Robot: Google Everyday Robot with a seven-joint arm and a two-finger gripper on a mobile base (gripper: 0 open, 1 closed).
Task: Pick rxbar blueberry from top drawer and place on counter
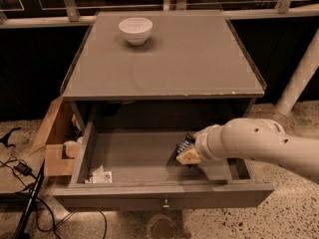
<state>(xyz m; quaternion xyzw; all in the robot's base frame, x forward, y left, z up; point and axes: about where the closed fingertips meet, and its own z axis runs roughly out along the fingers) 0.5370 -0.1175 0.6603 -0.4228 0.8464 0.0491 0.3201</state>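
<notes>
The top drawer (164, 189) stands pulled open below the counter (169, 59). My gripper (187, 153) reaches in from the right, over the right half of the drawer. It is shut on the rxbar blueberry (185, 144), a dark bar with white text that sticks up tilted from the tan fingertips (189, 157). The bar is just above the drawer floor. Most of the bar is hidden behind the gripper.
A white bowl (135, 30) sits at the back left of the counter. A white crumpled paper scrap (99, 176) lies in the drawer's front left corner. A tan cardboard box (56, 143) stands left of the cabinet. Cables (20, 171) lie on the floor at left.
</notes>
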